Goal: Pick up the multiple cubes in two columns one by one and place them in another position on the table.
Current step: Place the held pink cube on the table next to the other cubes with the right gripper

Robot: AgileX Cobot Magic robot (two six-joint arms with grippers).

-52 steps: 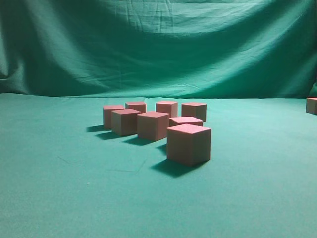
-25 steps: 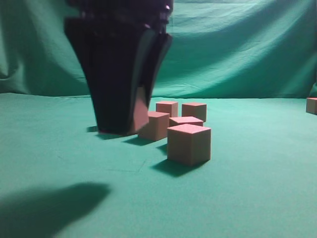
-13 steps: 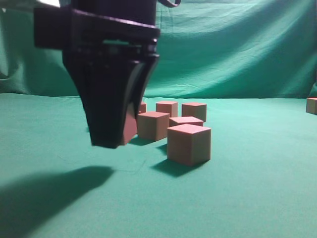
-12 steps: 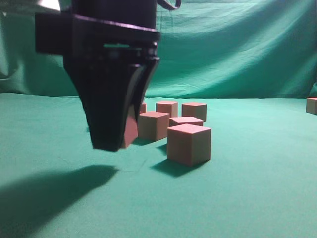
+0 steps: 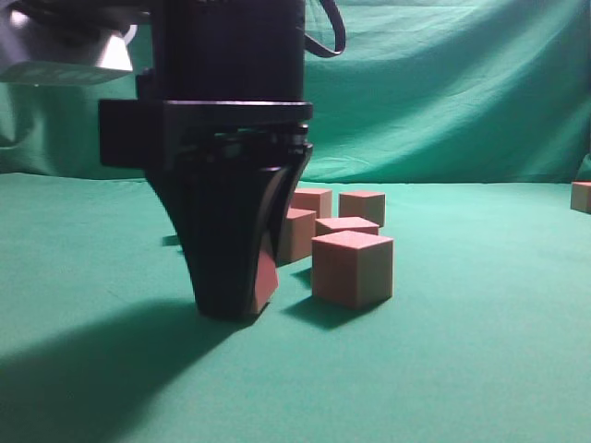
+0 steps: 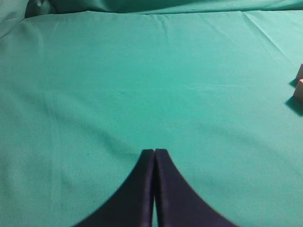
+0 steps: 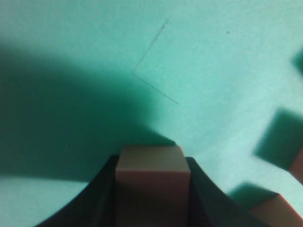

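Note:
My right gripper [image 5: 231, 309] stands left of centre in the exterior view, shut on one pink cube [image 5: 266, 273], with its tips at or just above the green table [image 5: 462, 369]. The right wrist view shows that cube [image 7: 151, 172] between the black fingers [image 7: 151, 163]. Several more cubes are grouped behind and to the right, the nearest one [image 5: 351, 268] close beside the gripper. My left gripper [image 6: 154, 151] is shut and empty over bare cloth, with cube edges [image 6: 299, 90] at the far right of its view.
A lone cube [image 5: 581, 196] sits at the far right edge. A wrinkled green curtain [image 5: 443, 83] hangs behind the table. A faint crease [image 7: 151, 80] marks the cloth ahead of the right gripper. The gripper's shadow [image 5: 83, 369] falls front left.
The right gripper came down onto the left cubes, closed on one, carried it forward and has lowered it close to the table in front of the group.

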